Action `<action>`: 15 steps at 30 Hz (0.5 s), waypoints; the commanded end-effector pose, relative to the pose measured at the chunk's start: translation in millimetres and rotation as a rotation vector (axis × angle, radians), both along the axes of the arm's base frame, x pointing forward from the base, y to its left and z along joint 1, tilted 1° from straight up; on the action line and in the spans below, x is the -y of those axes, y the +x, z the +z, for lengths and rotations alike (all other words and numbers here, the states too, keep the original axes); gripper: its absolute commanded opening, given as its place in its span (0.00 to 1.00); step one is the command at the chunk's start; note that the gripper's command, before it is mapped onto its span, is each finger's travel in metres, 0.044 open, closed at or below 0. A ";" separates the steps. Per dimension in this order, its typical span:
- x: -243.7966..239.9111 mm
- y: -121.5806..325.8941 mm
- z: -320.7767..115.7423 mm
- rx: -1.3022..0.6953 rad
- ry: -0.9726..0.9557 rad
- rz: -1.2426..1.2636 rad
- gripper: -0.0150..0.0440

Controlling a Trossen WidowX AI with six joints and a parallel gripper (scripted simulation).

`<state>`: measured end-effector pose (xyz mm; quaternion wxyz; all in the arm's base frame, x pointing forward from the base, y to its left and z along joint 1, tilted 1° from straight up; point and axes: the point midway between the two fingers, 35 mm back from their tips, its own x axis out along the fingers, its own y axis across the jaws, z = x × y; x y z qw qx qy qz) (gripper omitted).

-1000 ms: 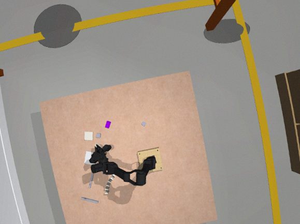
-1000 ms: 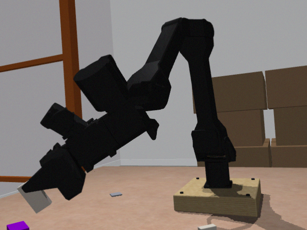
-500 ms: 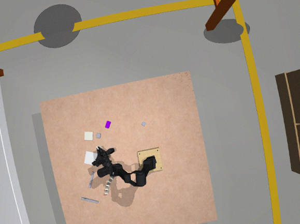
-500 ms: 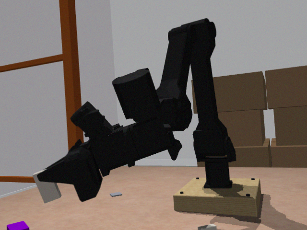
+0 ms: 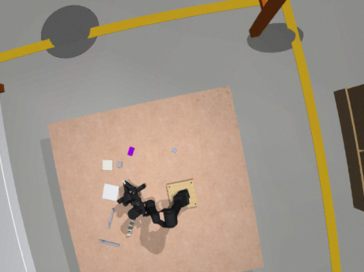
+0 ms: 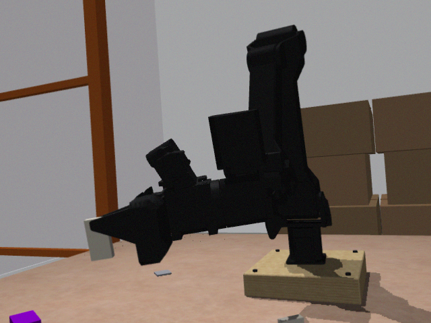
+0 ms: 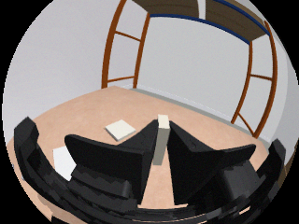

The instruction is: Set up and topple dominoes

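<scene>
My gripper [image 5: 124, 181] [image 6: 91, 225] [image 7: 162, 124] is shut on a pale domino [image 6: 100, 245] [image 7: 161, 142]. The domino is in the air above the table, its long side close to upright and slightly tilted in the exterior view. The standing row of pale dominoes [image 5: 128, 235] is a short, slightly curved line below the arm in the top view, well away from the fingertips. Its upper end is close to the arm's outline there, so the exact number is hard to tell. The row is not seen in the wrist view.
A cream square [image 5: 107, 164] [image 7: 121, 130] and a white square [image 5: 111, 192] [image 7: 63, 161] lie left of the gripper. Beyond are a purple block [image 5: 131, 151] [image 6: 25, 317] and small grey pieces [image 5: 119, 164] [image 5: 174, 150]. Two grey bars [image 5: 110, 218] [image 5: 108, 242] lie left of the row.
</scene>
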<state>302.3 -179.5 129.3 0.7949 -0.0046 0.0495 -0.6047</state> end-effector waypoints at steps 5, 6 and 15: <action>-13.0 -28.5 -0.4 0.045 -0.045 -0.068 0.30; -14.5 -32.1 -0.1 0.052 -0.049 -0.077 0.30; -26.5 -65.0 1.4 0.116 -0.063 -0.147 0.30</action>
